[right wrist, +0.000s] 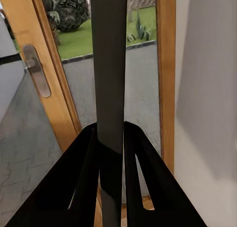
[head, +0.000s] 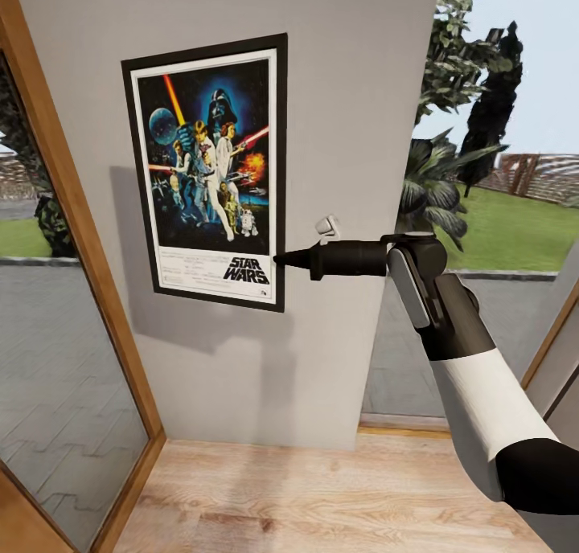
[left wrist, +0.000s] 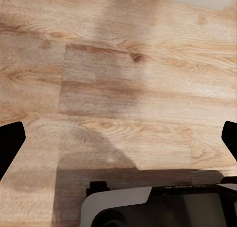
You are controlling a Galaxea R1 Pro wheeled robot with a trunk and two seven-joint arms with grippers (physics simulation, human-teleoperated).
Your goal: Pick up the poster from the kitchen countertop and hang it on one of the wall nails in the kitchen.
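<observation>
poster [head: 211,167]: held in front of grey wall [head: 362,95], right edge clamped by right gripper [head: 281,258] | nail behind poster: hidden | left gripper [left wrist: 118,138]: fingers spread wide over wooden floor [left wrist: 123,78], tips cut off | small white fitting [head: 326,226] beside poster: unclear

The floor [left wrist: 123,88] is light wood with visible grain; the wall [head: 354,95] is matt grey; the door frame [right wrist: 54,103] is smooth wood.

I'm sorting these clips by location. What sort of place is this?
Probably a room in a house, at a narrow grey wall between wood-framed glass doors. Outside lie a lawn and trees. The right claw holds the poster in front of the wall.
</observation>
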